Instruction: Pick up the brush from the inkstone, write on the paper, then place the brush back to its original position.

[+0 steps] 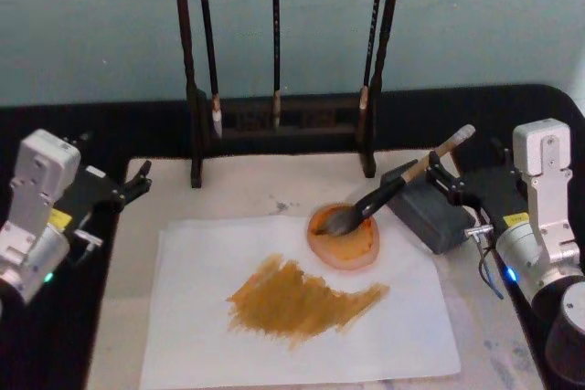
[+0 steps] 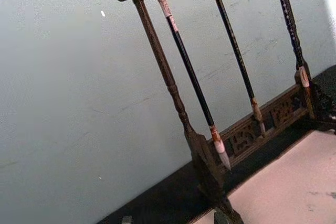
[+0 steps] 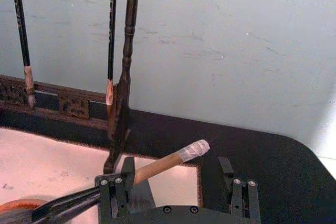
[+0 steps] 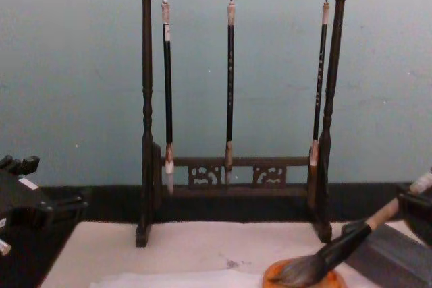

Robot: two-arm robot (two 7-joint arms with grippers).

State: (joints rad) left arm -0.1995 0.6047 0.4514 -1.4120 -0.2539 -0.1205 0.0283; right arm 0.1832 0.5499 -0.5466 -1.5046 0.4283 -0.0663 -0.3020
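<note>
Your right gripper [image 1: 445, 177], fingers apart, straddles the brush [image 1: 402, 184] handle at the paper's [image 1: 274, 317] two o'clock; closing off-centre could roll it.

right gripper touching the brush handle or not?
Apart. In the right wrist view the right gripper is open, and the brush handle passes just beyond its fingers with nothing clamped. The head view shows the gripper beside the handle.

A calligraphy practice desk: a carved wooden brush rack [image 4: 236, 99] with hanging brushes stands on a stained felt mat [image 1: 228, 189].
</note>
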